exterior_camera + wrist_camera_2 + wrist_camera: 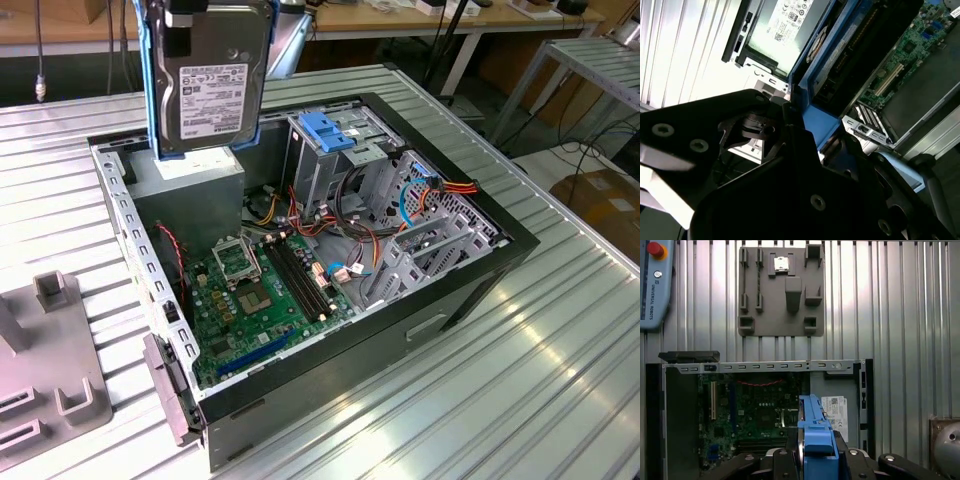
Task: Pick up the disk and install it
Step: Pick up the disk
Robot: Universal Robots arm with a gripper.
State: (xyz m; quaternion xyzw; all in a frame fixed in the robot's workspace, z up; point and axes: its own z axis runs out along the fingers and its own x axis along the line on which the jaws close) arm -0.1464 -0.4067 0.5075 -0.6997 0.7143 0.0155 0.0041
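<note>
Open computer case [430,325] sits on the slatted aluminium table [560,390], with the motherboard [260,290] exposed on its floor. The grey power supply [195,185] stands at the far corner. The disk [205,95] hangs in the air directly above it, clear of the case. The gripper [816,460] pinches the disk by its upper end, fingers pressed against its broad faces. Note the disk's long axis: upright, label face toward the exterior camera. The metal drive cage [320,165], topped by its blue latch [328,130], lies lower and just to the exterior view's right of the disk. You have height and a sideways offset between the two.
</note>
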